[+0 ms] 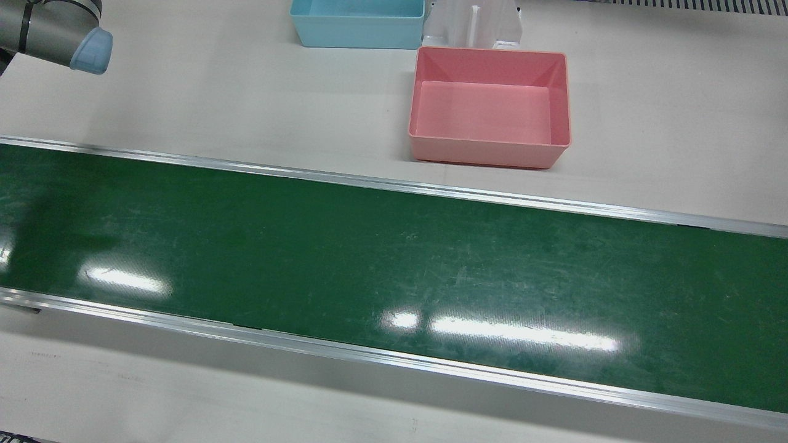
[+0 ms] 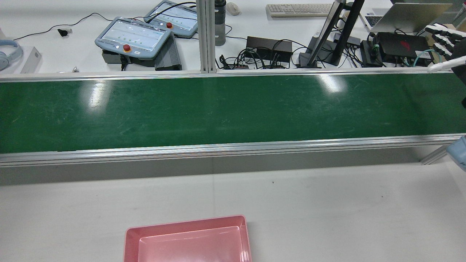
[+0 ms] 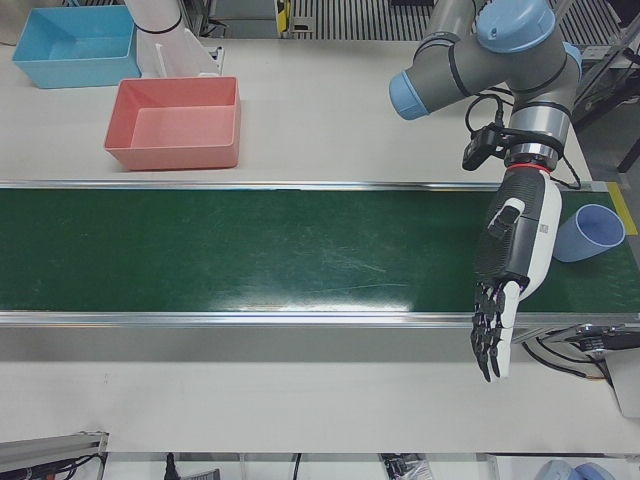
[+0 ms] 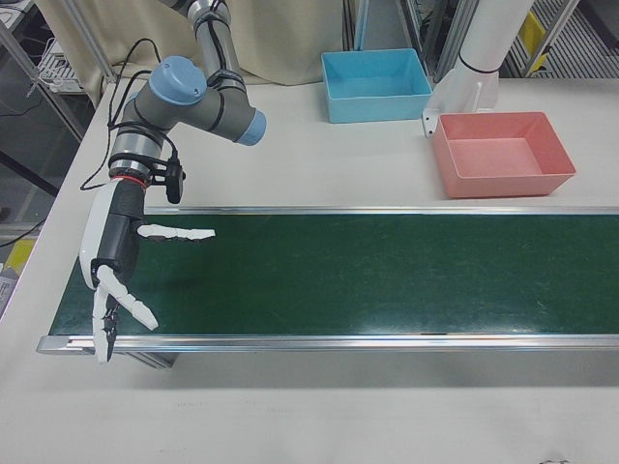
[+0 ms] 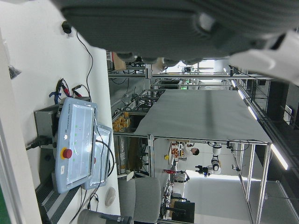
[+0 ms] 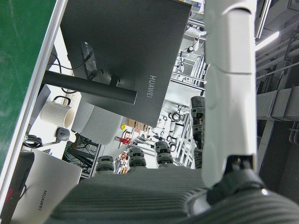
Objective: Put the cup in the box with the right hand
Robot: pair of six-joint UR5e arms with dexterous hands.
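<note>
A pale blue cup [image 3: 592,232] lies on its side at the right end of the green belt [image 3: 250,250] in the left-front view, partly behind my left hand. My left hand [image 3: 512,270] is open, fingers pointing nearly level over the belt's near edge, just left of the cup. My right hand [image 4: 116,263] is open with fingers spread, above the opposite end of the belt; it also shows at the rear view's right edge [image 2: 446,40]. The pink box [image 1: 489,149] stands empty on the white table beyond the belt, also seen in the right-front view [image 4: 508,184].
A blue box [image 1: 357,37] stands behind the pink one, beside a white arm pedestal [image 1: 471,24]. The belt has raised aluminium rails [image 1: 394,183]. Teach pendants [image 2: 133,36], cables and a monitor stand [image 2: 327,43] lie past the belt's near side.
</note>
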